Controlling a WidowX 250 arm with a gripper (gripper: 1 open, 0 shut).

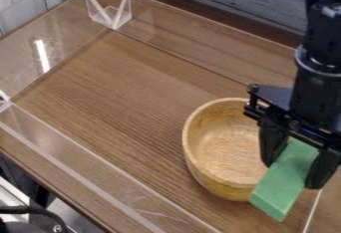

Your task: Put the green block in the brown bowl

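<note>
The brown bowl [194, 147] is a round light wooden bowl standing on the right part of the wooden table. My black gripper [296, 163] points down over the bowl's right front edge and is shut on the green block [284, 190]. The block is a bright green bar hanging tilted below the fingers [272, 143]. Its lower end reaches past the bowl's near right rim and covers that part of it. Whether the block touches the rim I cannot tell.
Clear acrylic walls [80, 172] fence in the wooden table top [120, 88]. A small clear plastic stand [108, 9] sits at the back left. The arm's dark body [320, 38] rises along the right edge of the view.
</note>
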